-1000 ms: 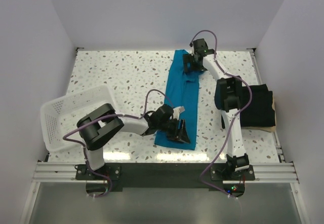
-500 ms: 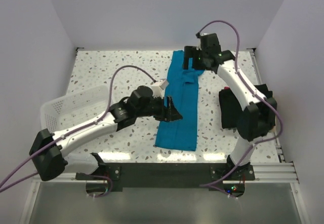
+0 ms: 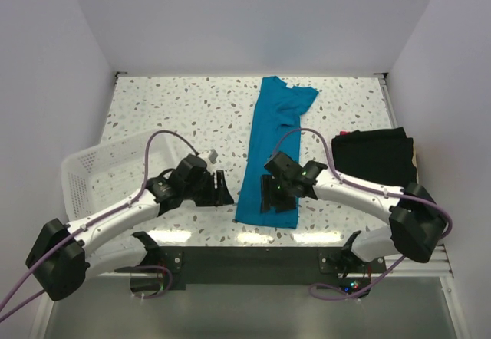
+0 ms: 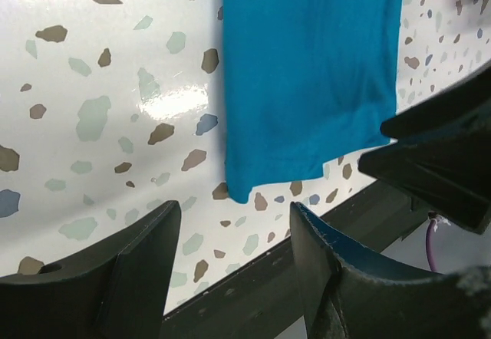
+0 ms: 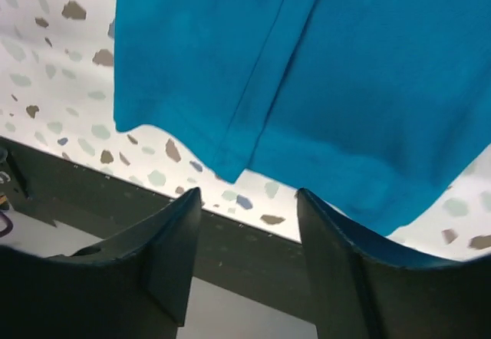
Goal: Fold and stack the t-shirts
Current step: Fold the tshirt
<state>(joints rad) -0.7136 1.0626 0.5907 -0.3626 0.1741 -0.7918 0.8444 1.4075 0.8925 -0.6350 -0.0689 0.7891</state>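
The teal-blue t-shirt [image 3: 270, 147] lies folded into a long narrow strip from the back of the table to its near edge. Its near end shows in the left wrist view [image 4: 307, 70] and the right wrist view [image 5: 322, 70]. The black t-shirt [image 3: 376, 159] lies folded at the right side. My left gripper [image 3: 224, 189] is open and empty, just left of the strip's near end [image 4: 234, 235]. My right gripper [image 3: 278, 197] is open and empty above the strip's near end [image 5: 249, 224].
A white mesh basket [image 3: 100, 174] stands at the left, under the left arm. The table's near edge with a dark rail [image 3: 253, 255] lies just beyond both grippers. A red-tipped item [image 3: 347, 133] peeks out beside the black shirt.
The right gripper has swung from the strip's far end down to its near end. The left gripper has drawn back off the shirt to the left. The far end now lies uncovered.
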